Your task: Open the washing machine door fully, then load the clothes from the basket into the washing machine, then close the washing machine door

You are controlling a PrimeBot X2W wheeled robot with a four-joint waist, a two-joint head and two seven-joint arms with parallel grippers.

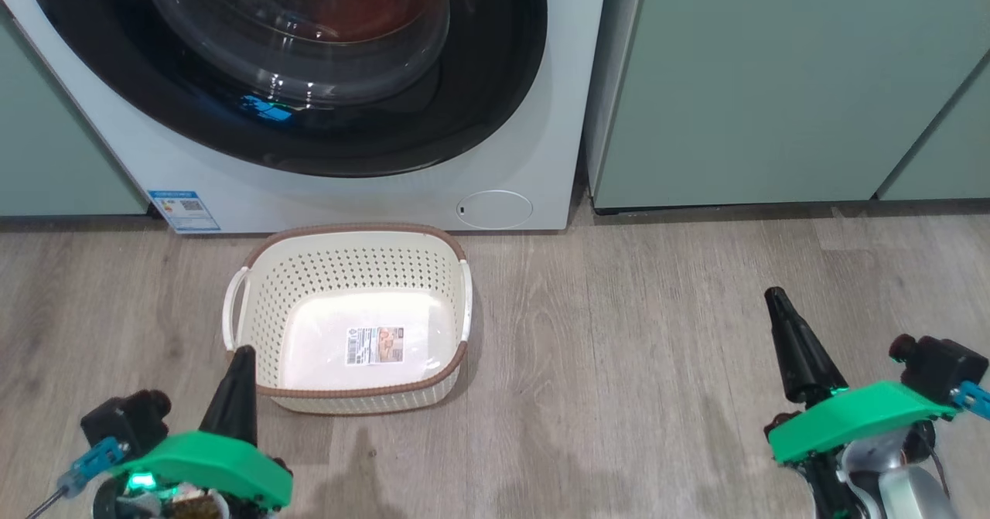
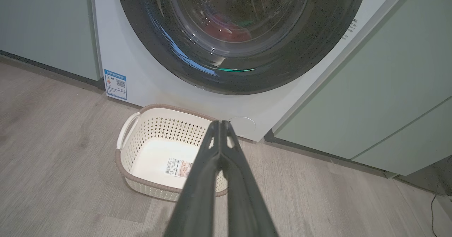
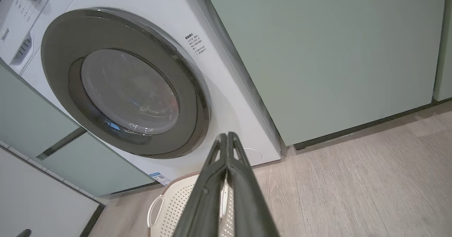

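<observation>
The washing machine (image 1: pixel 348 194) stands at the far side of the scene, between pale green cabinets (image 1: pixel 735 78) on its left and right. The washing machine door (image 1: pixel 309 55) lies flush against the white front. Its black ring is glossy and its clear glass bowl bulges towards the robot. Behind the glass, inside the drum, is a patch of red, which is the clothes (image 1: pixel 363 1). Reflections blur them too much to make out any detail. Low on the machine's front, a blue label (image 1: pixel 184 209) sits at the left and a round filter cap (image 1: pixel 495 209) at the right.

The basket (image 1: pixel 348 271) sits upright on the wooden floor (image 1: pixel 619 349), just in front of the machine and below the door. It is near the machine's base, and I cannot tell whether they touch. A sticker (image 1: pixel 375 346) shows on the basket's pale bottom.

The left gripper (image 1: pixel 241 360) is at the near left, its two dark fingers pressed together into a single point with nothing between them. The tip is just beside the basket's near left corner, and whether it touches the rim cannot be told. The right gripper (image 1: pixel 776 302) is at the near right, well apart from the basket. Its fingers are likewise pressed together on nothing and point towards the cabinets. In the right wrist view the tips meet with no gap.
</observation>
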